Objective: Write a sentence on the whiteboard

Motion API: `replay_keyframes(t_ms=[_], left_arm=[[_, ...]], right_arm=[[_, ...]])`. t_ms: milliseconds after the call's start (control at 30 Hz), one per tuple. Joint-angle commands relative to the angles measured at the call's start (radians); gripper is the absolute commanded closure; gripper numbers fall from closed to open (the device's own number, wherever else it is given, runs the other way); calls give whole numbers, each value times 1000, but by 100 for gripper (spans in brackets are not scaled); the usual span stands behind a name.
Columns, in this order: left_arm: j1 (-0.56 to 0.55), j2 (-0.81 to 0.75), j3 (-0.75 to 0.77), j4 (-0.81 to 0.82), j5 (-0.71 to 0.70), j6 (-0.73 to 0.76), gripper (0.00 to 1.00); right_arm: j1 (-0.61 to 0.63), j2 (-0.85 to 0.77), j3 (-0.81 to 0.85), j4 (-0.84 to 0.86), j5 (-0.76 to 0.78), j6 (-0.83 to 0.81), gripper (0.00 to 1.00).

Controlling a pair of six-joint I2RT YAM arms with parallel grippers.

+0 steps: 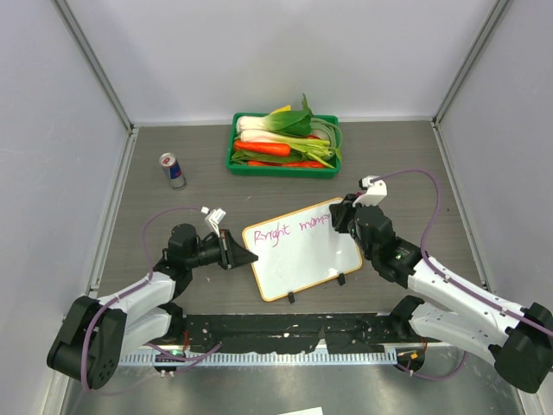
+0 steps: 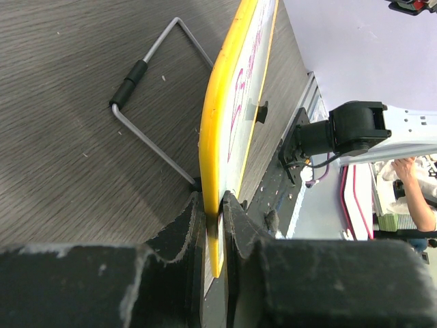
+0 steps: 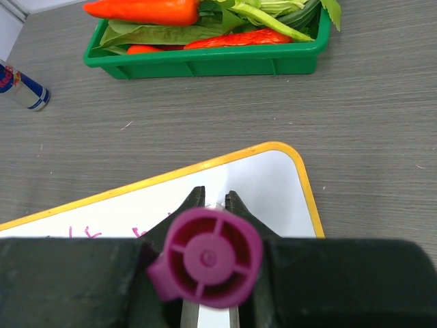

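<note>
On the far left we see a small drink can [image 1: 173, 170] standing upright on the grey worktop [image 1: 389, 164], well apart from everything else. Nearer to us, the left claw [image 1: 245, 256] is pinched narrow on the left edge of the whiteboard [image 1: 302, 255]; in the left wrist view both fingers [image 2: 184, 225] press against the yellow-orange rim from either side. That view also shows a wire loop [image 2: 147, 102] with a black sleeve on the worktop beyond the board, and the board is tipped up. The whiteboard sits mid-worktop between the two arms, its two black clips on the near edge. The sentence [image 1: 289, 232] so far is one magenta line reading about "Bright mom", its end hidden under the right arm. Behind the board, by the back wall, a green tray [image 1: 281, 169] holds vegetables [image 1: 285, 138]. On the right, the right claw [image 1: 343, 218] hovers over the board's far right corner, clamped around a purple marker [image 3: 208, 258]
</note>
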Motion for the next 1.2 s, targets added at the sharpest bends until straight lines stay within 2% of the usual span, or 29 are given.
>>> replay_keyframes(t_ms=[0, 333, 500, 800, 1167], left_arm=[[-1, 2, 4, -2, -19, 42, 100], [-1, 3, 4, -1, -18, 42, 100], [-1, 5, 4, -1, -19, 42, 100], [-2, 6, 4, -1, -19, 42, 100], [1, 9, 5, 1, -18, 42, 100]], right_arm=[[-4, -4, -5, -10, -34, 23, 99], [-3, -41, -74, -68, -34, 54, 98], [-4, -61, -76, -86, 15, 48, 99], [-12, -49, -16, -83, 67, 4, 99], [-14, -84, 87, -100, 39, -32, 99]])
